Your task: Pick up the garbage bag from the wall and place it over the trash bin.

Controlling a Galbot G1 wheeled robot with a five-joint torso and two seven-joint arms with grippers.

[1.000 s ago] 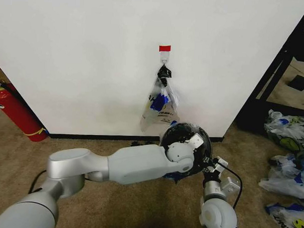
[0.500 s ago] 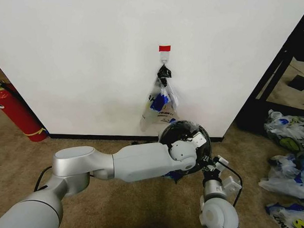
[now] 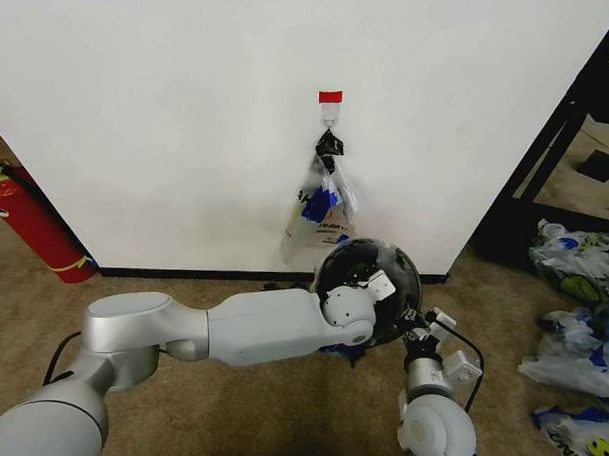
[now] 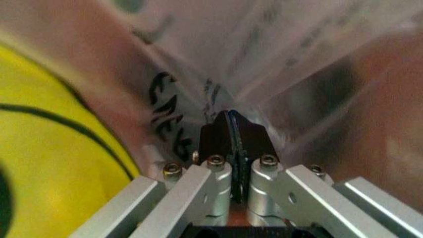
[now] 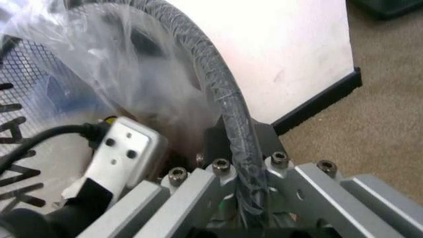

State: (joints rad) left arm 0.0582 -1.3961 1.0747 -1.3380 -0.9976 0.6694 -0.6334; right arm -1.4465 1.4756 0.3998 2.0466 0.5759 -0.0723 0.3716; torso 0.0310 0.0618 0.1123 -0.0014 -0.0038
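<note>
Tearing is the main risk here: the left gripper (image 4: 231, 144) is closed flat on a fold of the garbage bag (image 4: 79, 148), whose thin film spreads all around and ahead of it, inside the mouth of the trash bin (image 3: 367, 290). A hard pull against that pinch could rip the film or drag the bag back out of the bin. The right gripper (image 5: 241, 163) is shut, the bin's rim (image 5: 211, 84) passing across its closed fingers, not between them, with film bunched just inside; if it slips off, the light bin could tip or slide along the floor (image 3: 228, 425) and the bag's edge would drop inside instead of folding over the rim. Beyond both grippers, the bundle of bags (image 3: 320, 204) hangs from the hook on the wall (image 3: 169, 103), close enough to snag.
</note>
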